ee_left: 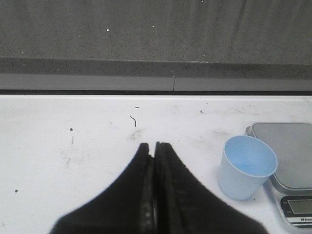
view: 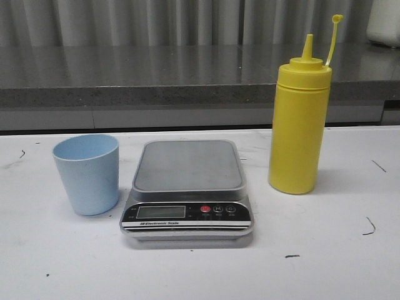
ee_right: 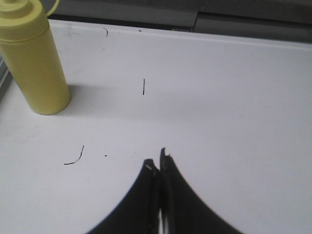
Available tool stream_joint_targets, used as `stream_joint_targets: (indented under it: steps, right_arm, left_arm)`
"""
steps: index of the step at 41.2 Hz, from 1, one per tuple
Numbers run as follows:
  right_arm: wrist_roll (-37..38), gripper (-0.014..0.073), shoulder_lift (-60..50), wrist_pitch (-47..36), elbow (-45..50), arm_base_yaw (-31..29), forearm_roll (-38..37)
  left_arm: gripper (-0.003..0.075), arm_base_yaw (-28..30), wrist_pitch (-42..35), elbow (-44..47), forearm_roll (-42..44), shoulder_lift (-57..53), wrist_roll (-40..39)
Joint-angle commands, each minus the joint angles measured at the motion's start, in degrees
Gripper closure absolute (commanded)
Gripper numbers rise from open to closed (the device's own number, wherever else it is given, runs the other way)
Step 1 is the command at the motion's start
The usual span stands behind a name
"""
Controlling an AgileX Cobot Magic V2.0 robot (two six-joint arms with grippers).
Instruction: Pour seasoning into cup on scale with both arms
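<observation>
- The left gripper [ee_left: 154, 146], a black two-fingered tool seen only from its own wrist camera, has its fingers pressed together with nothing between them. It hangs over bare white table [view: 56, 262], to the left of the cup.
- The small pale blue plastic tumbler [view: 86, 174], handleless and tapering toward its base, stands upright and empty on the table, just beside the left edge of the scale but not on it.
- This cup looks light and fairly stiff, with a matte wall that should offer decent friction. My judgement is that a hold across the wall below the rim suits it best; a hard squeeze could flex it or tip it.
- The flat silver-grey digital kitchen scale [view: 187, 187], with a rounded-square steel platform and a black front panel, sits in the middle with its platform bare.
- The tall yellow plastic squeeze bottle [view: 299, 125], with a cone nozzle and thin tethered cap strap, stands upright to the right of the scale and apart from it; the nozzle is uncapped.
- The bottle probably has soft, smooth walls, and its height makes it easy to topple. Gripping mid-body seems wise, since pressure there may also push seasoning out.
- The right gripper [ee_right: 159, 165], also black, is closed on nothing, over the table right of the bottle and nearer than it.
</observation>
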Motion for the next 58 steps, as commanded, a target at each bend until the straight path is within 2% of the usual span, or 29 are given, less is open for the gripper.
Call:
stream_joint_targets:
  steps: [1, 4, 8, 10, 14, 17, 19, 21, 33, 48, 58]
  right_arm:
    - [-0.5, 0.0659, 1.6, -3.3, -2.0, 0.0, -1.3]
    - [-0.5, 0.0624, 1.8, -3.3, -1.9, 0.0, -2.0]
    - [-0.5, 0.0470, 1.8, -3.3, -1.9, 0.0, -2.9]
    - [-0.5, 0.0361, 1.8, -3.3, -1.9, 0.0, -3.0]
    - [-0.5, 0.0161, 1.8, -3.3, -1.9, 0.0, -3.0]
    - [-0.5, 0.0102, 1.8, -3.2, -1.9, 0.0, -3.0]
    - [-0.5, 0.0094, 1.8, -3.1, -1.9, 0.0, -3.0]
    - [-0.5, 0.0096, 1.8, -3.1, -1.9, 0.0, -3.0]
    - [-0.5, 0.0096, 1.8, -3.1, -1.9, 0.0, -3.0]
    - [-0.5, 0.0096, 1.8, -3.1, -1.9, 0.0, -3.0]
    - [-0.5, 0.0096, 1.8, -3.1, -1.9, 0.0, -3.0]
  left_arm:
    - [0.0740, 0.2, -4.3, -1.2, -0.7, 1.3, 0.1]
    - [0.0739, 0.2, -4.1, -1.2, -0.7, 1.2, 0.1]
    - [0.0716, 0.2, -4.0, -1.2, -0.7, 1.3, 0.1]
    - [0.0661, 0.2, -4.0, -1.2, -0.6, 1.3, 1.1]
    - [0.0456, 0.2, -4.5, -1.2, -0.6, 1.3, 1.1]
    - [0.0312, 0.2, -4.4, -1.2, -0.6, 1.3, 1.1]
    - [0.0241, 0.2, -4.1, -1.2, 0.0, 1.4, 1.1]
    - [0.0220, 0.2, -3.5, -1.4, 0.0, 1.9, 1.1]
    - [0.0228, -4.0, 4.4, -9.4, -0.4, 13.6, 1.1]
    - [0.0228, -14.7, 6.2, -20.7, -0.4, 34.3, 1.1]
    - [0.0228, -16.9, 9.4, -29.1, -0.3, 49.9, 1.1]
